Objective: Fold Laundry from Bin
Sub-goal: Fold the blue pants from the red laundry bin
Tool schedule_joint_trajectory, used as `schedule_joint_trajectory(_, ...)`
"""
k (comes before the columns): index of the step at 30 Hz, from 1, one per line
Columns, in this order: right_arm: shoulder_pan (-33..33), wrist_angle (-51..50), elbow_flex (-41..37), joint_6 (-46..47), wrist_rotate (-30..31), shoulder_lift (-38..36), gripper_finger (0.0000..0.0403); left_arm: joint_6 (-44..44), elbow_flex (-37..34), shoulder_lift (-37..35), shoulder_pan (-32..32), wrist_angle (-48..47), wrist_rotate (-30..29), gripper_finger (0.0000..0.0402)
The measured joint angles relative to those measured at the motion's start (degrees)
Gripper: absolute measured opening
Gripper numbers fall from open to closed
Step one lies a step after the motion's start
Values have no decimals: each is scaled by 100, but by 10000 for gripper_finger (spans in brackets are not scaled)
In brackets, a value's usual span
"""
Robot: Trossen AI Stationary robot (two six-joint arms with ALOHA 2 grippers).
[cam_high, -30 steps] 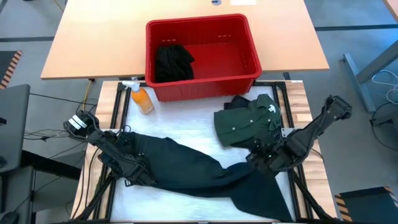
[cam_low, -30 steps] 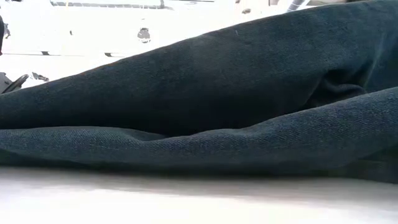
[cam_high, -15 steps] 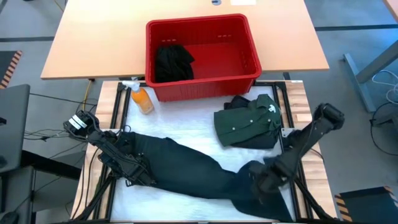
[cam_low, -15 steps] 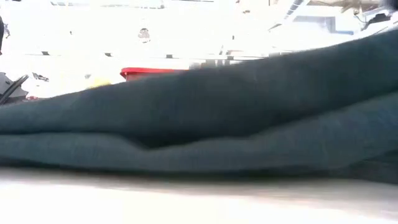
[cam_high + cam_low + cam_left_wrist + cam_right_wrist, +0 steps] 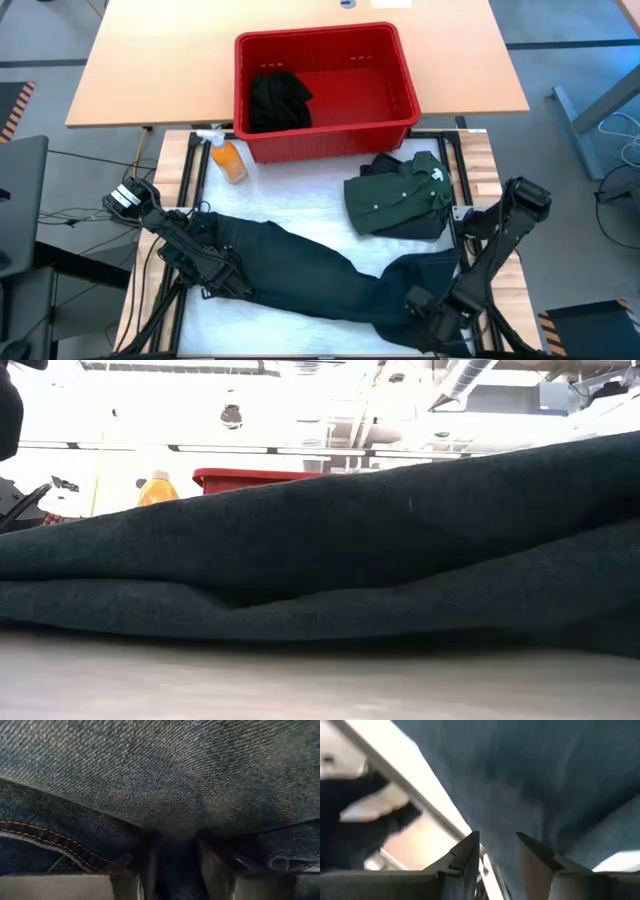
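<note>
A pair of dark denim trousers (image 5: 320, 270) lies stretched across the white table pad from left to right and fills the low view (image 5: 330, 560). My left gripper (image 5: 228, 280) is shut on their left end (image 5: 177, 845). My right gripper (image 5: 418, 305) is over their right end near the table's near edge and is part open. A dark green collared shirt (image 5: 397, 193) lies folded on the pad at the right. The red bin (image 5: 400, 60) stands behind it and holds a black garment (image 5: 278, 100). My left gripper pinches denim (image 5: 177, 870) between its two fingers, beside an orange-stitched seam (image 5: 50, 832). It comes in low from the table's left. The cloth lies on the pad; how many layers it holds does not show. My right gripper has nothing between its two fingers above the trousers' right end. It comes in slanting down from the right. The view is blurred and the layers do not show. The cloth rests on the pad by the near edge.
An orange spray bottle (image 5: 228, 158) lies at the bin's near left corner. The pad's metal frame rail (image 5: 478, 290) runs along the right side by my right arm. A tan wooden tabletop (image 5: 150, 70) carries the bin behind the pad.
My right gripper has gone toward the table's near edge and down. The trousers' right end has dropped from raised to low on the pad, uncovering the bin and bottle in the low view. The left end has stayed in place.
</note>
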Motion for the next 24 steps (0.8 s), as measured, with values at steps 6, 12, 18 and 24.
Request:
schedule_joint_trajectory(6, 441, 622, -647, 537, -170, 555, 149, -22, 0, 0, 2, 0, -41, 125)
schedule_joint_trajectory(12, 70, -16, -820, 427, -20, 1055, 149, 86, 0, 0, 0, -7, -35, 125)
schedule_joint_trajectory(18, -1284, -1088, -675, -251, 1183, 1142, 148, 236, 0, 4, 35, -24, 34, 125)
schedule_joint_trajectory(24, -2108, -1628, -342, -1902, 1432, 1224, 125, 296, -2, 2, 10, -112, 119, 125)
